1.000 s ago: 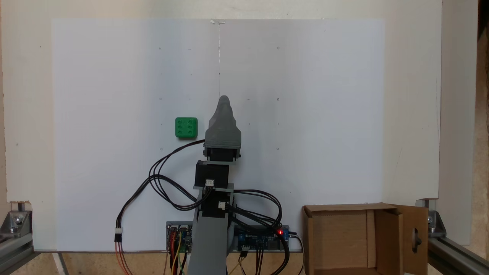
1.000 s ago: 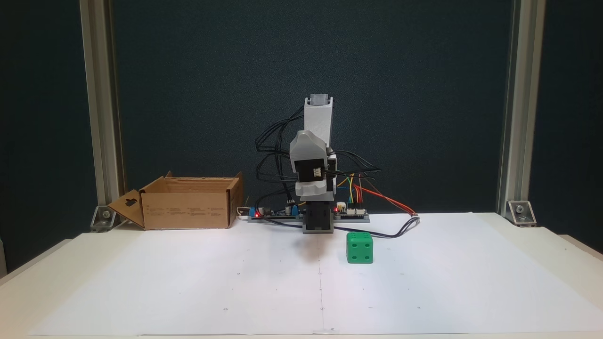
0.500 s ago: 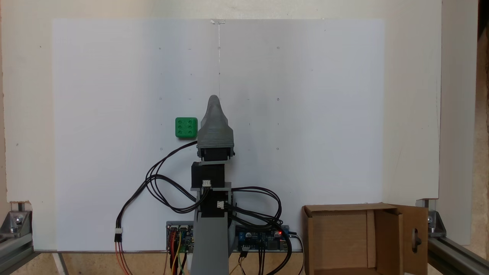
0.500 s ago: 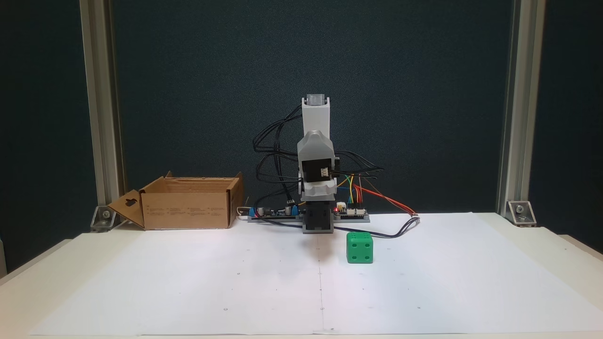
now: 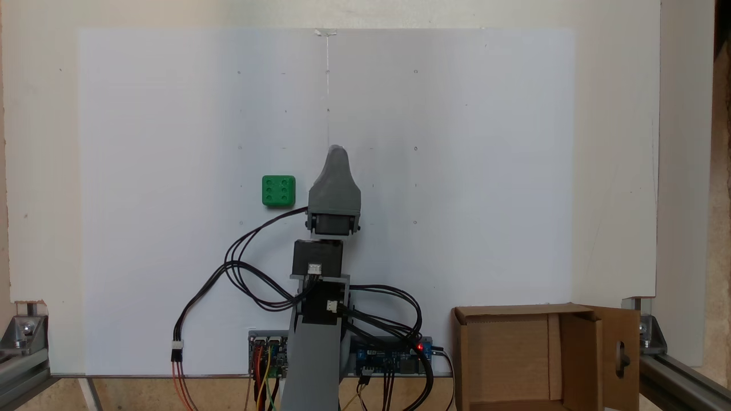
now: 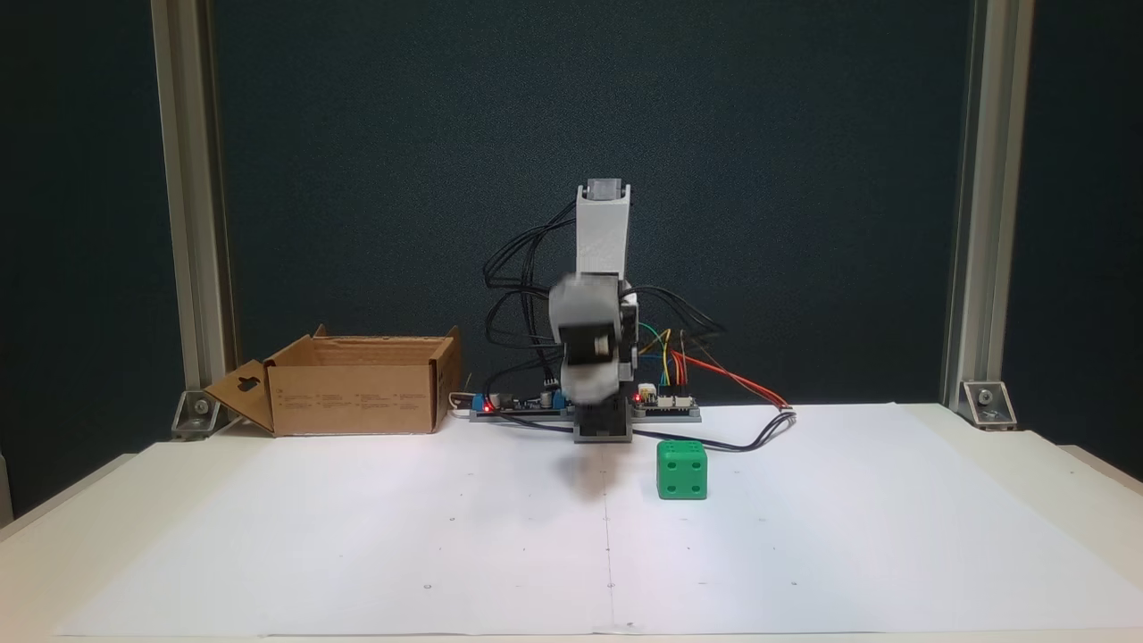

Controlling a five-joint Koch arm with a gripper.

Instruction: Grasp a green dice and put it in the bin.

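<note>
The green dice (image 5: 278,190) sits alone on the white paper, six pips up, and shows in both fixed views (image 6: 682,470). My grey gripper (image 5: 336,152) hangs above the paper, a short way right of the dice in one fixed view and apart from it. Its jaws lie one behind the other, so only one tip shows. From the front, the gripper (image 6: 587,386) is blurred and stands left of and behind the dice. The bin (image 5: 514,311), a brown cardboard box (image 6: 353,393), stands open near the arm's base, with a keyhole cutout in one flap.
Circuit boards (image 5: 394,357) and loops of black cable (image 5: 240,268) lie around the arm's base. Aluminium frame posts (image 6: 187,205) stand at the table's back corners. White paper (image 5: 457,171) covers the table, with wide bare room around the dice.
The gripper head swung toward the dice half a second ago and has swung back away from it, with motion blur in the front view. The dice and bin have not moved.
</note>
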